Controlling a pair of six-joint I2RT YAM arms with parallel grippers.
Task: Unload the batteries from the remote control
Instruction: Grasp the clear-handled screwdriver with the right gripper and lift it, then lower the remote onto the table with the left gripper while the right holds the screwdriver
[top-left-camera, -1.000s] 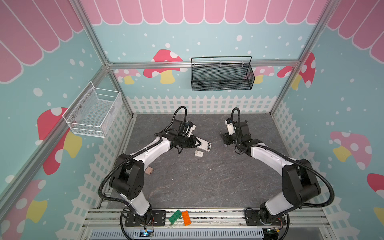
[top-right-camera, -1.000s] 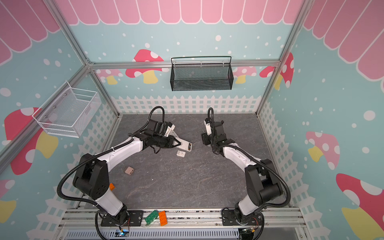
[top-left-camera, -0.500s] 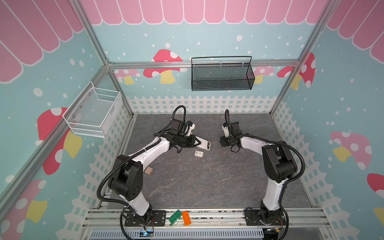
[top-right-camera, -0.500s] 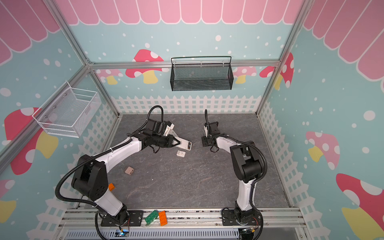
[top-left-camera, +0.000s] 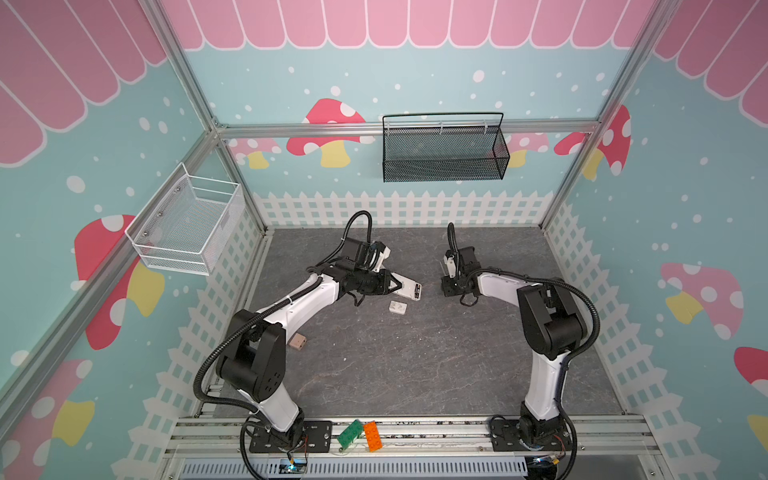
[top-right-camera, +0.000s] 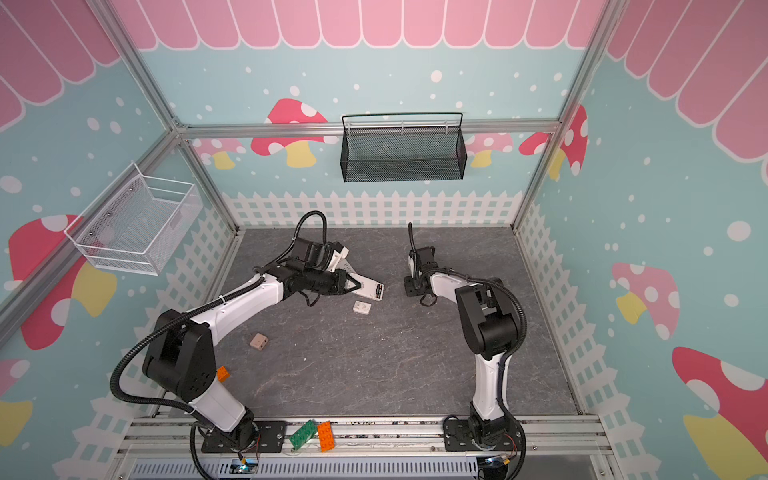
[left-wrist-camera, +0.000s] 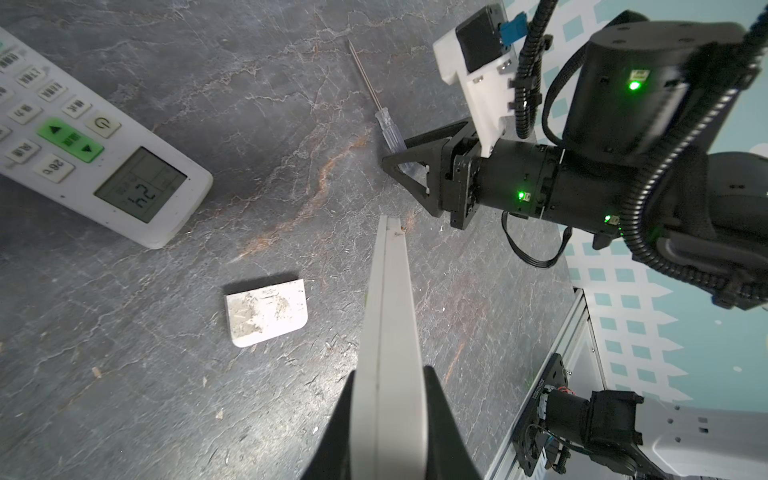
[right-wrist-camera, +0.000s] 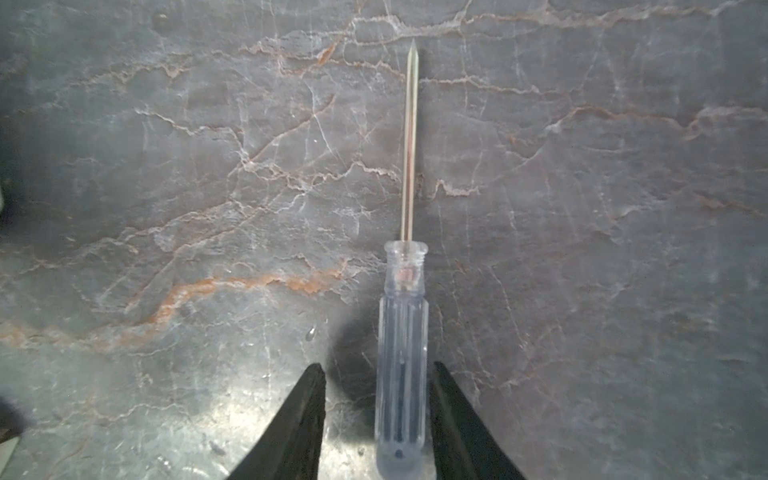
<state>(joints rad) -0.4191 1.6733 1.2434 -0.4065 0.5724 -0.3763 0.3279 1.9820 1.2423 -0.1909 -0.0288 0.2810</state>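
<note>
Right hand (right-wrist-camera: 376, 365) — lower, perhaps narrower — astride screwdriver (right-wrist-camera: 402, 353)

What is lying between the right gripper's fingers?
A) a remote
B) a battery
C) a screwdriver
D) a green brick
C: in the right wrist view the screwdriver has its clear handle between the two black fingers of the right gripper, which are not yet closed on it.

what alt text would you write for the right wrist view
A clear-handled screwdriver lies on a grey marbled table, metal shaft pointing away from the gripper. The right gripper is open with its two black fingers on either side of the handle, a gap showing on one side.
</note>
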